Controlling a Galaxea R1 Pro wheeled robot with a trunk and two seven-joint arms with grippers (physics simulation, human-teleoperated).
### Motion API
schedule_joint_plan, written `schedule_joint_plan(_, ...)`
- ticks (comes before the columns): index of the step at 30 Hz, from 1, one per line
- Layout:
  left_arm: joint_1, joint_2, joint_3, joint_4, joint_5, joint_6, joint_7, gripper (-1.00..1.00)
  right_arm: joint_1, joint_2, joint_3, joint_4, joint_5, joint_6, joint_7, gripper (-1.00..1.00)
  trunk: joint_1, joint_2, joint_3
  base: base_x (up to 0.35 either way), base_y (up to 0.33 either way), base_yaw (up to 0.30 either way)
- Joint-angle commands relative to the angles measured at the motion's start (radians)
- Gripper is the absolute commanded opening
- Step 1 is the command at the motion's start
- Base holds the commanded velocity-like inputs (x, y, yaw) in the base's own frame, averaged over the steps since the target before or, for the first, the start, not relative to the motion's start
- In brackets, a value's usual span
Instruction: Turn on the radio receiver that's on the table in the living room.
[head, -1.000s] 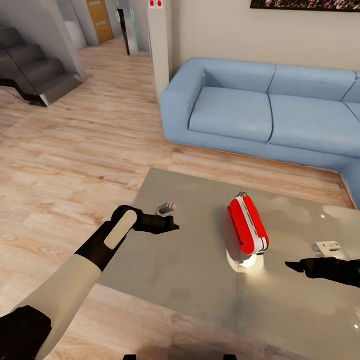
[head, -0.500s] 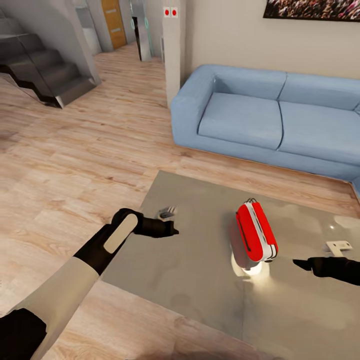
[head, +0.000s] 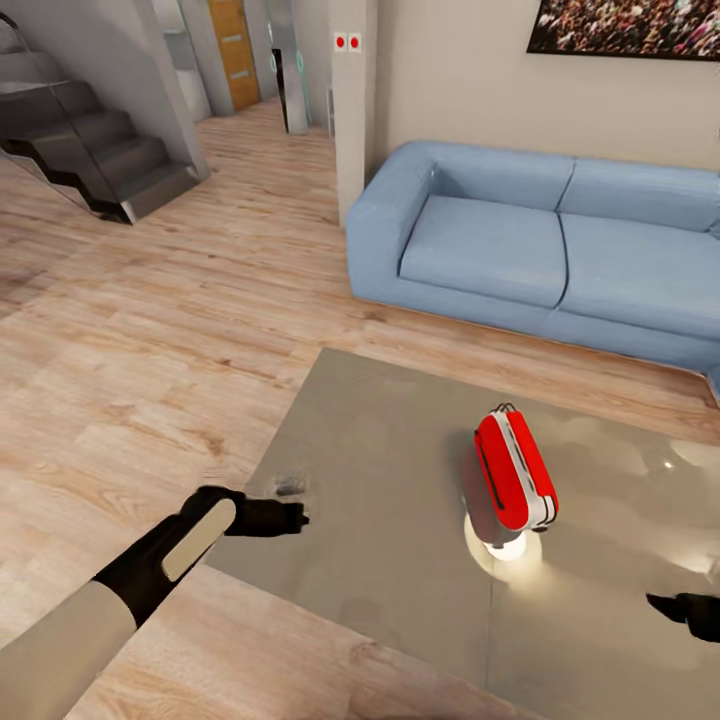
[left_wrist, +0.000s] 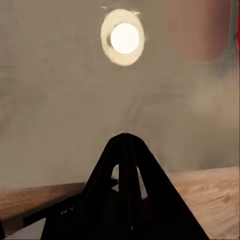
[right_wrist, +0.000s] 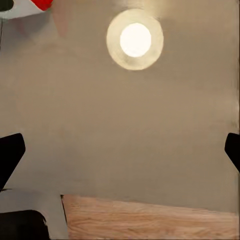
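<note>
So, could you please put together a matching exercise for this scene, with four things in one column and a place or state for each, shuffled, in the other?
Things:
1. radio
2. sofa
3. left gripper
4. right gripper

Places or states:
A. fingers spread wide apart over the table
B. beyond the far edge of the table, on the wood floor
C. fingers closed together, at the table's left edge
D. standing on the table, beside a bright light reflection

Pairs: 1-D, 2-B, 3-C, 4-A
</note>
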Motion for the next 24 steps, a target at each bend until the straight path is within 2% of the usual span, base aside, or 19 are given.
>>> schedule_joint_plan(1, 0.01, 0.003, -0.014, 0.007, 0.001, -0.013, 0.0, -1.0, 0.01, 0.012, -0.018, 0.007, 0.008, -0.014, 0.0, 1.0, 0.0, 0.0, 0.002, 0.0, 0.0, 0.002)
schedule_joint_plan(2, 0.027, 0.007, -0.044, 0.026, 0.002, -0.042, 0.0, -1.0, 0.026, 0.036, -0.055, 0.026, 0.026, -0.045, 0.0, 1.0, 0.0, 0.0, 0.003, 0.0, 0.0, 0.001)
schedule_joint_plan(3, 0.034, 0.008, -0.061, 0.037, 0.003, -0.059, 0.0, -1.0, 0.032, 0.047, -0.075, 0.039, 0.037, -0.062, 0.0, 1.0, 0.0, 0.0, 0.005, 0.0, 0.0, 0.0)
schedule_joint_plan(5, 0.057, 0.01, -0.136, 0.097, 0.006, -0.131, -0.001, -1.0, 0.048, 0.086, -0.164, 0.107, 0.082, -0.14, 0.001, 1.0, 0.0, 0.0, 0.008, 0.0, 0.0, 0.0)
schedule_joint_plan(7, 0.065, 0.009, -0.177, 0.134, 0.01, -0.167, -0.003, -1.0, 0.051, 0.1, -0.21, 0.148, 0.109, -0.185, 0.001, 1.0, 0.0, 0.0, 0.011, 0.0, 0.0, 0.0)
schedule_joint_plan(8, 0.072, 0.006, -0.217, 0.174, 0.013, -0.204, -0.007, -1.0, 0.054, 0.111, -0.252, 0.188, 0.137, -0.231, 0.002, 1.0, 0.0, 0.0, 0.013, 0.0, 0.0, 0.0)
schedule_joint_plan(9, 0.075, 0.004, -0.237, 0.194, 0.014, -0.222, -0.011, -1.0, 0.055, 0.115, -0.272, 0.207, 0.15, -0.254, 0.002, 1.0, 0.0, 0.0, 0.014, 0.0, 0.0, 0.0)
schedule_joint_plan(10, 0.086, 0.0, -0.273, 0.233, 0.015, -0.256, -0.023, -1.0, 0.056, 0.122, -0.311, 0.244, 0.174, -0.299, 0.003, 1.0, 0.0, 0.0, 0.016, 0.0, 0.0, 0.0)
schedule_joint_plan(11, 0.092, -0.002, -0.288, 0.252, 0.016, -0.272, -0.031, -1.0, 0.056, 0.125, -0.329, 0.263, 0.185, -0.321, 0.003, 1.0, 0.0, 0.0, 0.017, 0.0, 0.0, 0.0)
schedule_joint_plan(12, 0.105, -0.005, -0.312, 0.285, 0.017, -0.304, -0.051, -1.0, 0.057, 0.129, -0.365, 0.301, 0.204, -0.363, 0.004, 1.0, 0.0, 0.0, 0.019, 0.0, 0.0, 0.0)
schedule_joint_plan(13, 0.112, -0.006, -0.32, 0.3, 0.017, -0.318, -0.062, -1.0, 0.057, 0.131, -0.382, 0.322, 0.212, -0.383, 0.004, 1.0, 0.0, 0.0, 0.021, 0.0, 0.0, 0.0)
schedule_joint_plan(14, 0.133, -0.008, -0.337, 0.339, 0.018, -0.359, -0.099, -1.0, 0.058, 0.133, -0.43, 0.384, 0.237, -0.438, 0.004, 1.0, 0.0, 0.0, 0.022, 0.0, 0.0, 0.0)
schedule_joint_plan(16, 0.163, -0.009, -0.348, 0.384, 0.018, -0.404, -0.139, -1.0, 0.058, 0.135, -0.481, 0.461, 0.27, -0.505, 0.003, 1.0, 0.0, 0.0, 0.025, 0.0, 0.0, 0.0)
schedule_joint_plan(24, 0.239, -0.011, -0.355, 0.447, 0.018, -0.473, -0.17, -1.0, 0.058, 0.137, -0.615, 0.651, 0.38, -0.658, -0.001, 1.0, 0.0, 0.0, 0.038, 0.0, 0.0, 0.0)
